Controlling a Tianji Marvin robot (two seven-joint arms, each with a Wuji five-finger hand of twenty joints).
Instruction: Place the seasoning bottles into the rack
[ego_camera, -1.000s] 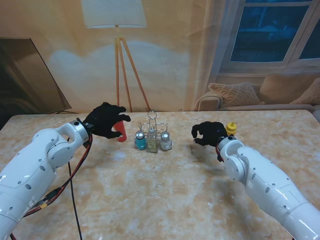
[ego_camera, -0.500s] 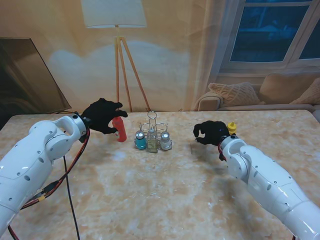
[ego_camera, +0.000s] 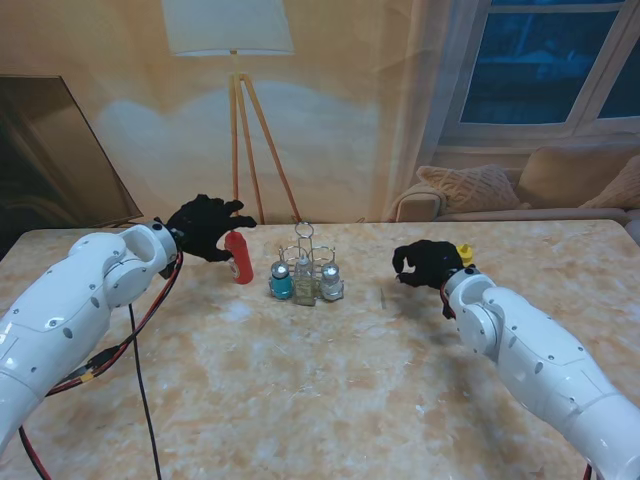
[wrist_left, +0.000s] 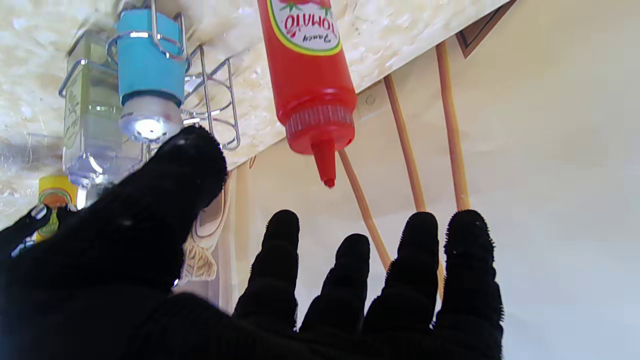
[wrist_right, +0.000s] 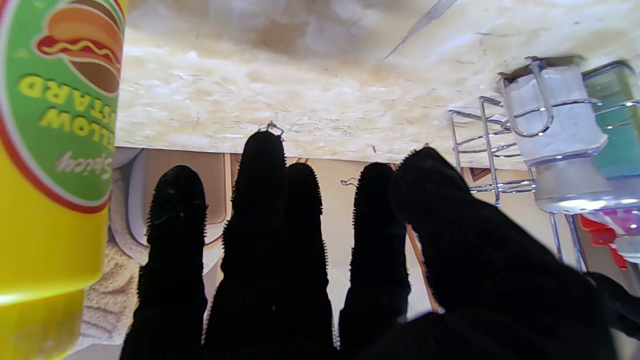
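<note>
A red tomato sauce bottle (ego_camera: 238, 258) stands upright on the table, left of the wire rack (ego_camera: 306, 262). My left hand (ego_camera: 205, 226) is open just left of the bottle's top; in the left wrist view its fingers (wrist_left: 420, 260) are spread and apart from the red bottle (wrist_left: 307, 75). The rack holds a blue shaker (ego_camera: 281, 281), a clear bottle (ego_camera: 303, 280) and a white shaker (ego_camera: 331, 281). A yellow mustard bottle (ego_camera: 463, 255) stands right of the rack, partly hidden behind my right hand (ego_camera: 425, 262). That hand is open beside the mustard bottle (wrist_right: 50, 150), holding nothing.
The marble table (ego_camera: 320, 390) stretches toward me between both arms. A red and black cable (ego_camera: 140, 350) hangs from my left arm over the table. A floor lamp's wooden legs (ego_camera: 250, 140) and a sofa (ego_camera: 520, 190) stand beyond the far edge.
The red bottle stayed standing in the same place, and my left hand opened and drew back left. My right hand shifted slightly right toward the mustard.
</note>
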